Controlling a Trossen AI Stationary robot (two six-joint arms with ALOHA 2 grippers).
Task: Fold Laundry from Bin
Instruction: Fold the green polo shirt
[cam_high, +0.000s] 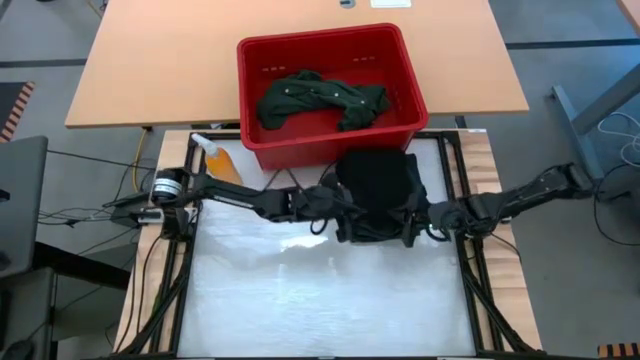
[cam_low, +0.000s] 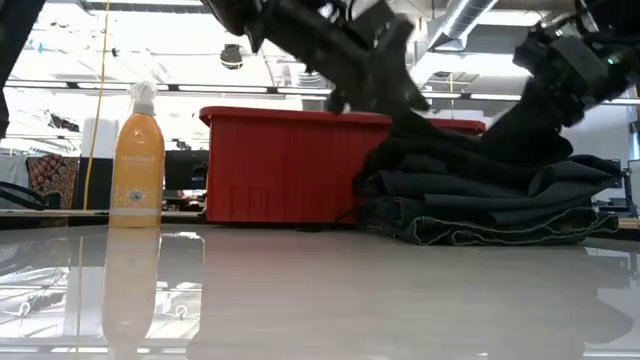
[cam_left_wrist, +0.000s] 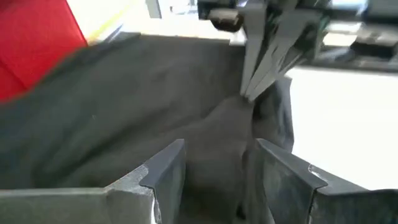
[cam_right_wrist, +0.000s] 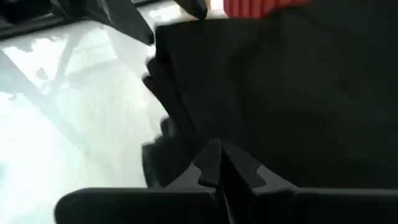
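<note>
Red bin (cam_high: 325, 95) sits at the far side of the table (cam_high: 330, 310), with a dark green shirt (cam_high: 320, 100) crumpled inside it. Just in front of the bin, a stack of folded dark clothes (cam_low: 495, 195) lies on the white tabletop; jeans (cam_low: 500, 225) at the bottom, black cloth (cam_high: 378, 185) on top. Left gripper (cam_left_wrist: 214, 180) at the stack's left edge, fingers spread, black cloth lying between them. Right gripper (cam_right_wrist: 221, 163) at the stack's right edge, fingers pressed together, tips against the black cloth; cannot tell if any fabric is caught. Orange spray bottle (cam_low: 137, 160) stands upright near the bin's left corner.
</note>
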